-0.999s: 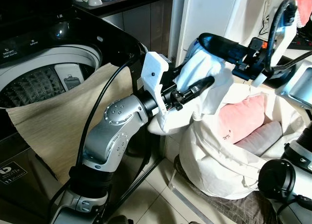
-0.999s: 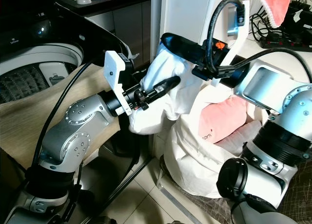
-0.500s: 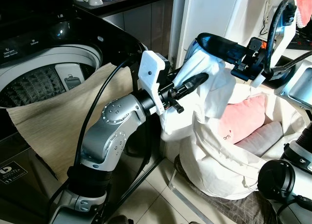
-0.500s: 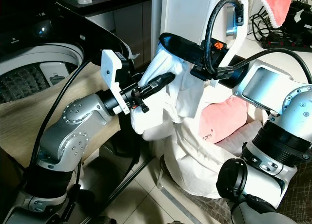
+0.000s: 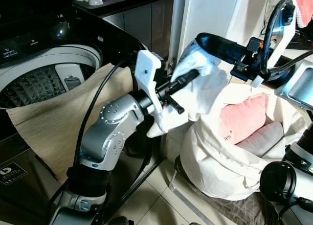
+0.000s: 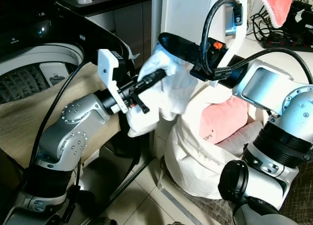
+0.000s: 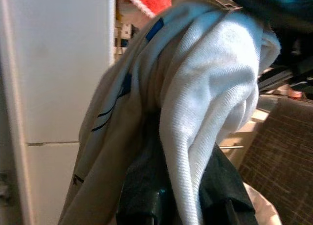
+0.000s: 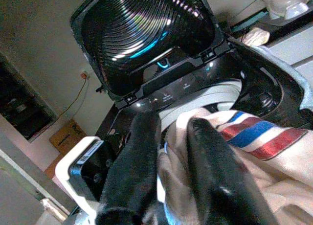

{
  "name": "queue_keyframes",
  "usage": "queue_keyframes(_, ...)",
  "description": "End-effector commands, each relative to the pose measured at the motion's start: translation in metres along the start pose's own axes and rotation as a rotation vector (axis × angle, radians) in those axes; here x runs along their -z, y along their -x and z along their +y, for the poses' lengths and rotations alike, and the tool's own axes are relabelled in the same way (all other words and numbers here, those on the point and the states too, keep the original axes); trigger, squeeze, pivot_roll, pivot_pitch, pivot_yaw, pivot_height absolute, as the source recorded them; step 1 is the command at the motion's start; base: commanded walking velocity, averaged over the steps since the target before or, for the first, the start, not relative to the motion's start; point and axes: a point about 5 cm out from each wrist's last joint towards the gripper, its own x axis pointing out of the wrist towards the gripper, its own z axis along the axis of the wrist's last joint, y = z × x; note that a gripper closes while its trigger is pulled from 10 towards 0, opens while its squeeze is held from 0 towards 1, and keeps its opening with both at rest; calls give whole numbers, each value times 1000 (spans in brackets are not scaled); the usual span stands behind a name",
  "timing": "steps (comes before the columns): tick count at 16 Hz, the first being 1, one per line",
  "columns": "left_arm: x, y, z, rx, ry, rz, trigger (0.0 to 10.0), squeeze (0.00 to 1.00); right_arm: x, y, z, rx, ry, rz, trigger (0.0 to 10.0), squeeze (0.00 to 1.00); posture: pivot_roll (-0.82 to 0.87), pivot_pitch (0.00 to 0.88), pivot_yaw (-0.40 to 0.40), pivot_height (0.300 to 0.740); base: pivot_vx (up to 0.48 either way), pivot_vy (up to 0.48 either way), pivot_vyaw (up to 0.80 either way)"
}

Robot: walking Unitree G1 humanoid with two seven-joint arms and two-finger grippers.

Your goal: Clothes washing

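A white garment (image 5: 200,88) with a red and blue striped part (image 8: 264,137) hangs between both grippers, above the gap between washer and laundry bag. My left gripper (image 5: 188,77) is shut on it from the washer side; in the left wrist view its black fingers (image 7: 146,195) sit under the bunched cloth (image 7: 215,78). From above, my right gripper (image 5: 203,39) is shut on the garment's top, with cloth pinched between its fingers (image 8: 132,151). The top-loading washing machine (image 5: 44,54) stands at the left with its lid (image 8: 146,34) up and its drum (image 5: 34,85) exposed.
A beige cloth (image 5: 58,122) is draped over the washer's front edge. A white laundry bag (image 5: 220,161) on the floor at the right holds a pink item (image 5: 242,117). A white cabinet (image 5: 215,10) stands behind. Tiled floor lies below.
My right gripper has barely moved, while my left gripper has moved slightly up and to the left, toward the washer. The white garment's lower end hangs about as low as before, still beside the laundry bag's rim.
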Motion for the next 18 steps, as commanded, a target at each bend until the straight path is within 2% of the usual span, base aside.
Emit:
queue_keyframes(1,-4,0,5,-22,-22,-9,0,0,-4,4,2,8,25,-30,10000,1000,-122,0,9,740,0,0,0)
queue_keyframes(2,-3,2,9,-33,-37,0,0,0,-9,7,-1,37,25,-62,10000,1000,-123,0,10,740,0,0,0)
queue_keyframes(4,-10,7,27,-130,-90,-11,0,0,-22,17,-9,137,54,-127,10000,1000,-125,0,11,740,0,0,0)
queue_keyframes(5,-14,9,34,-163,-122,-14,0,0,-22,19,-8,145,73,-122,10000,1000,-126,0,10,740,0,0,0)
queue_keyframes(6,-30,13,56,-251,-230,-25,0,0,-16,21,-6,167,145,-68,10000,0,-126,0,10,740,0,0,0)
queue_keyframes(7,-48,15,73,-308,-321,-37,0,0,-10,20,-3,170,187,-44,10000,0,-128,0,10,740,0,0,0)
queue_keyframes(8,-62,17,84,-345,-380,-49,0,0,-5,19,-2,169,212,-31,10000,0,-128,0,10,740,0,0,0)
queue_keyframes(9,-113,21,111,-453,-571,-102,0,0,6,16,0,157,222,-10,10000,0,-122,0,8,740,0,0,0)
queue_keyframes(10,-160,26,126,-562,-747,-160,0,0,10,12,0,155,231,-12,10000,0,-121,0,6,740,0,0,0)
queue_keyframes(11,-160,26,126,-562,-747,-160,0,0,10,12,0,155,231,-12,10000,0,-121,0,6,740,0,0,0)
queue_keyframes(12,-204,34,134,-699,-930,-228,0,0,12,8,1,150,239,-14,10000,0,-116,0,4,740,0,0,0)
queue_keyframes(13,-204,34,134,-699,-930,-228,0,0,12,8,1,150,239,-14,10000,0,-116,0,4,740,0,0,0)
queue_keyframes(14,-230,41,136,-811,-1080,-262,0,0,13,6,2,144,245,-16,10000,0,-116,0,6,740,0,0,0)
queue_keyframes(15,-261,51,139,-966,-1366,-224,0,0,21,-1,6,123,260,-13,10000,0,-118,0,6,740,0,0,0)
queue_keyframes(16,-263,53,142,-986,-1417,-192,0,0,23,-2,7,116,264,-11,10000,0,-118,0,6,740,0,0,0)
queue_keyframes(17,-249,52,154,-973,-1393,-61,0,0,29,-5,8,113,269,1,10000,0,-117,0,4,740,0,0,0)
queue_keyframes(18,-223,54,170,-955,-1310,116,0,0,37,-8,9,112,277,25,10000,0,-116,0,2,740,0,0,0)
